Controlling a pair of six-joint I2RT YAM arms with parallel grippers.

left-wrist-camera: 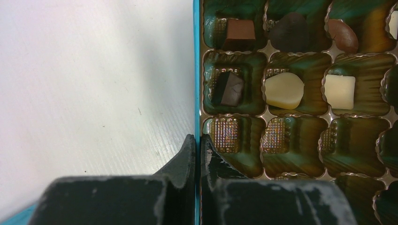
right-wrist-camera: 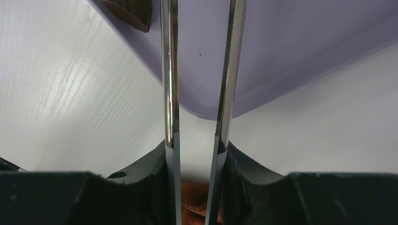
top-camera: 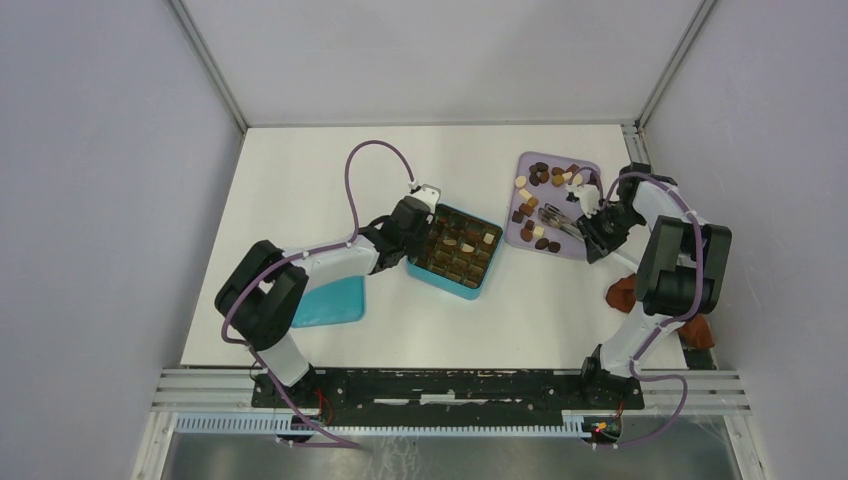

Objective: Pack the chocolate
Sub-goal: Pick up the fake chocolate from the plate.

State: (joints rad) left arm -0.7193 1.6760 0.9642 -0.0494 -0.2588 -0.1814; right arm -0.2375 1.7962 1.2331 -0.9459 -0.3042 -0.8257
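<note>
Two jobs show from the top: the left gripper (top-camera: 420, 226) sits at the teal box (top-camera: 450, 283) edge, likely steadying it, while the right gripper (top-camera: 590, 222) carries metal tongs (top-camera: 558, 220) over the lavender tray (top-camera: 515, 232) of loose chocolate (top-camera: 527, 210). Left wrist view alone shows its fingers (left-wrist-camera: 185, 159) pinched shut on the box wall beside partly filled cells. Right wrist view shows fingers (right-wrist-camera: 150, 164) squeezing the tong arms narrow, tips unseen.

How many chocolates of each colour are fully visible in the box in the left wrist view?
Dark brown chocolates: 2
Mid brown chocolates: 2
Cream chocolates: 2
Total in the teal box: 6, plus one white piece cut off by the right edge.
</note>
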